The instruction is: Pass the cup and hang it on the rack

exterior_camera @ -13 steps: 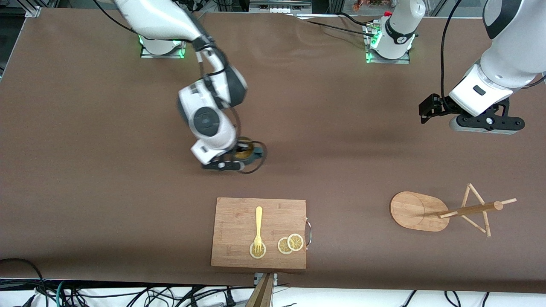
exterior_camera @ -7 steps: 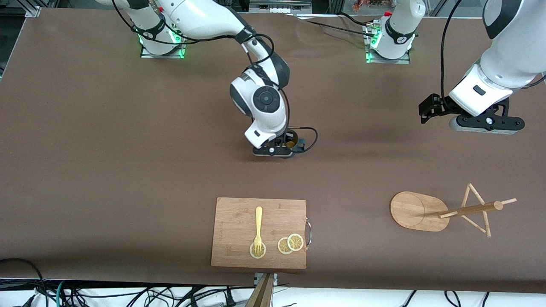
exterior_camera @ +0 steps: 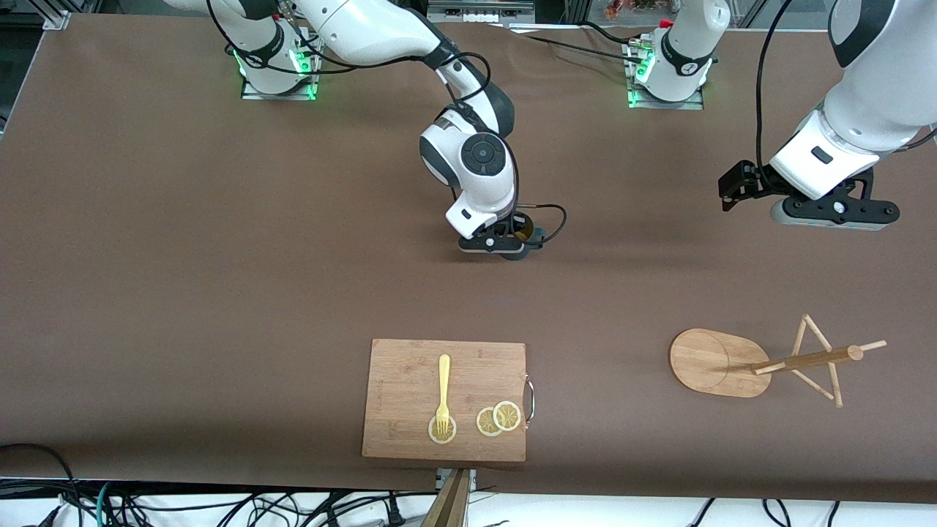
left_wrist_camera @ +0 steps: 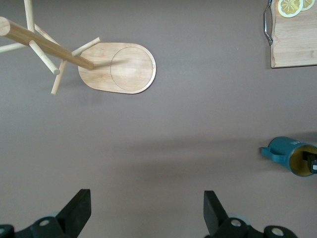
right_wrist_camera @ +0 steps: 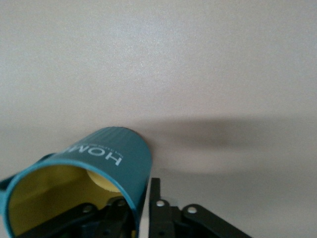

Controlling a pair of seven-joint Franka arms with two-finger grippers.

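Note:
My right gripper (exterior_camera: 512, 245) is shut on the rim of the dark teal cup (exterior_camera: 524, 236), one finger inside its yellow interior and one outside (right_wrist_camera: 154, 198). It holds the cup (right_wrist_camera: 99, 168) over the middle of the table. The cup also shows in the left wrist view (left_wrist_camera: 292, 154), handle toward the rack. The bamboo rack (exterior_camera: 739, 359) stands upright toward the left arm's end, its post and pegs (exterior_camera: 812, 359) pointing away from the oval base (left_wrist_camera: 121, 67). My left gripper (exterior_camera: 834, 214) is open and empty, held over bare table, waiting.
A bamboo cutting board (exterior_camera: 410, 395) sits near the table's front edge with a yellow fork (exterior_camera: 443, 388) and lemon slices (exterior_camera: 498, 419) on it. Its corner shows in the left wrist view (left_wrist_camera: 294, 34).
My right arm has carried the cup from over the table's middle toward the left arm's end and a little away from the board. The left arm and rack have not moved.

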